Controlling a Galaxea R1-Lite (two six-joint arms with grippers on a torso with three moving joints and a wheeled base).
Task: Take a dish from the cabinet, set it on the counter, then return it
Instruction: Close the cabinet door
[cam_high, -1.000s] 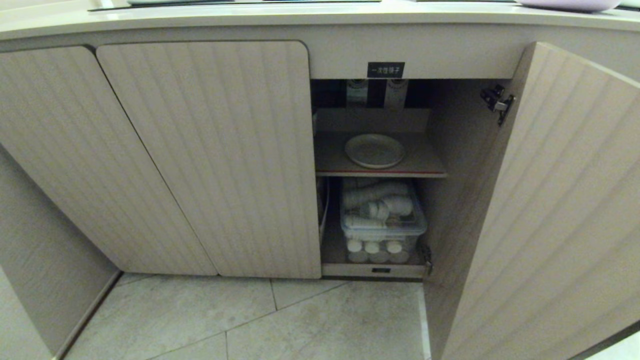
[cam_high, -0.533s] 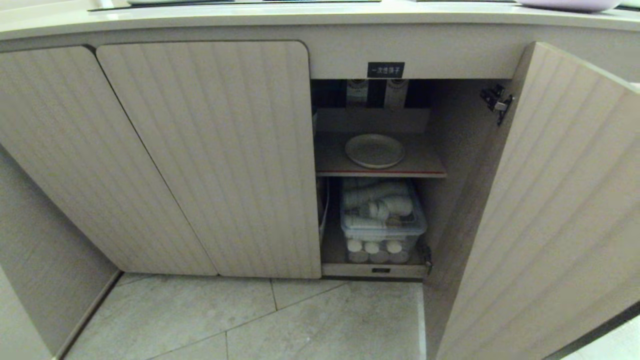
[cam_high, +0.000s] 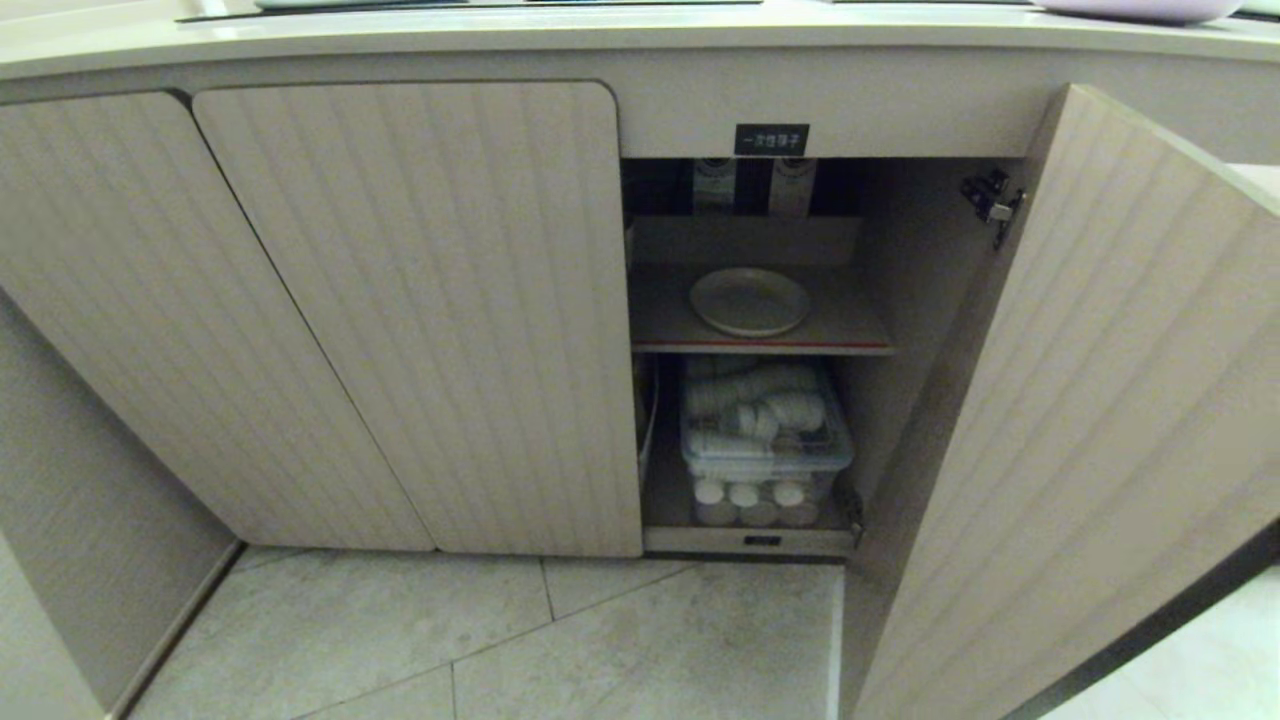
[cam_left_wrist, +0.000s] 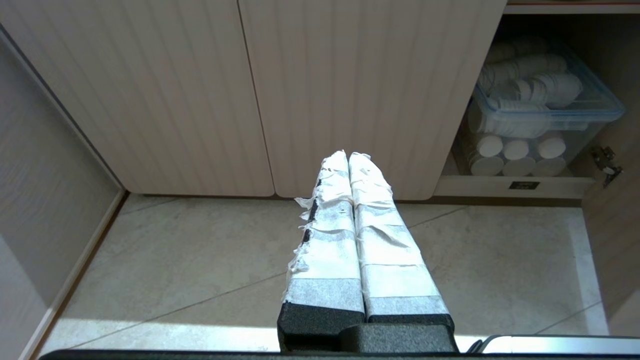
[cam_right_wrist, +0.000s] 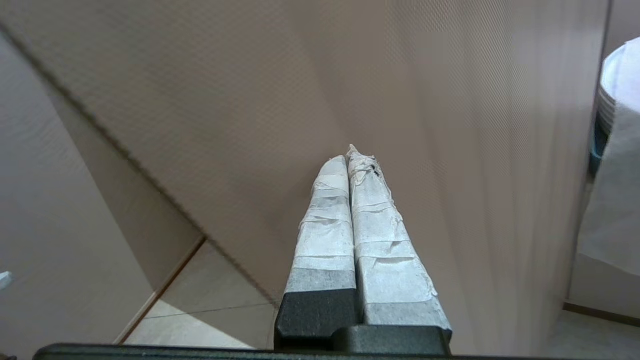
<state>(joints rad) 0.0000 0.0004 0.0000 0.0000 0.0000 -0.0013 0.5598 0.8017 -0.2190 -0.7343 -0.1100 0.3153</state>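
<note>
On the cabinet (cam_high: 400, 300) shelf lies the dish (cam_high: 749, 301), well apart from the closed right end effector (cam_right_wrist: 352, 155).

The beige ribbed cabinet doors (cam_high: 420, 310) look like matt wood-grain laminate. On the shelf inside sits a matt cream round plate (cam_high: 749, 301); under it, a clear glossy plastic bin (cam_high: 768, 440). Both grippers' fingers (cam_left_wrist: 350, 220) wear wrinkly white tape, and the grey tile floor (cam_high: 500, 640) is smooth.

One dish (cam_high: 749, 301) on the cabinet's single inner shelf (cam_high: 860, 325). Three ribbed doors (cam_high: 420, 300), one open. One clear bin (cam_high: 765, 440) below.
</note>
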